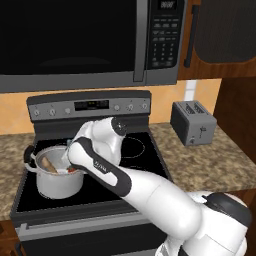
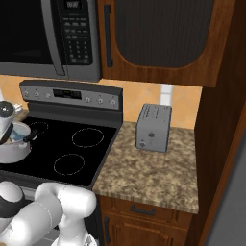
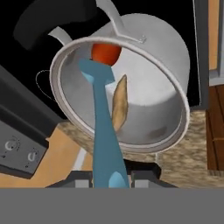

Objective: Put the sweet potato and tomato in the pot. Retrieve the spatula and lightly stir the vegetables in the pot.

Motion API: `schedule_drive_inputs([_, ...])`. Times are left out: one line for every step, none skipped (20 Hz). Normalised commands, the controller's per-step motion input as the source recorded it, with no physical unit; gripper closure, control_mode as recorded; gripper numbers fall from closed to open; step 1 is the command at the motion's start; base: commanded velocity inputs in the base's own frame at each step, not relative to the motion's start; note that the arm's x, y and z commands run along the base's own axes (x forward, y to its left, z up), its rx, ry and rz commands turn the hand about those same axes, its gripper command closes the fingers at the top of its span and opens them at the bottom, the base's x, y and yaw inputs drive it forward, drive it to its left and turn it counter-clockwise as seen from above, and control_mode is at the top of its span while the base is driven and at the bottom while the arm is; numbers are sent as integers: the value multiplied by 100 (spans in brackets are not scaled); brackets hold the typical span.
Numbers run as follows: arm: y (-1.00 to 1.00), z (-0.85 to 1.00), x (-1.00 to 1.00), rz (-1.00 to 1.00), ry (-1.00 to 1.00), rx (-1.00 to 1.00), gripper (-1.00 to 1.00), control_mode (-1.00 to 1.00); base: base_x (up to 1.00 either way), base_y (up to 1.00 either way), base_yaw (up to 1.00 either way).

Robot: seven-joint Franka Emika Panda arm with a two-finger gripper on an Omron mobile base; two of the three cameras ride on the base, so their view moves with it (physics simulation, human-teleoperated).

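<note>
Hand view: our tool (image 3: 111, 181) pinches the spatula (image 3: 104, 131) at its handle end, blade reaching ahead into the pot (image 3: 173, 65). Sweet potato (image 3: 119, 103) and tomato (image 3: 106, 53) lie inside, just beyond the blade. We judge the spatula stiff, light and slippery, so we keep a firm grip; the tomato bruises easily.

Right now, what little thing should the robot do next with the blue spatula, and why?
Probably sweep the spatula gently sideways inside the pot. The gripper is shut on its handle, and its blade already reaches in beside the tomato and the sweet potato. Both vegetables are in, so a light stir seems to be what's left.
</note>
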Motion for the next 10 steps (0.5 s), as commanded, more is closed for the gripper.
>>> schedule_drive_inputs([11, 1, 0, -7, 26, -7, 100, -100, 0, 0, 0])
schedule_drive_inputs([24, 3, 0, -4, 21, -5, 100, -100, 0, 0, 0])
schedule_drive_inputs([31, 0, 0, -1, 21, -3, 100, -100, 0, 0, 0])
schedule_drive_inputs([39, 0, 0, 0, 17, -2, 100, -100, 0, 0, 0])
schedule_drive_inputs([43, 0, 0, 0, 13, 0, 100, -100, 0, 0, 0])
schedule_drive_inputs([40, 0, 0, 0, 12, 0, 100, -100, 0, 0, 0])
schedule_drive_inputs([30, 0, 0, 0, 11, 0, 100, -100, 0, 0, 0])
schedule_drive_inputs([23, 0, 0, 0, 11, 0, 100, -100, 0, 0, 0])
schedule_drive_inputs([14, 0, 0, 0, 12, 0, 100, -100, 0, 0, 0])
schedule_drive_inputs([19, 0, 0, 0, 13, 0, 100, -100, 0, 0, 0])
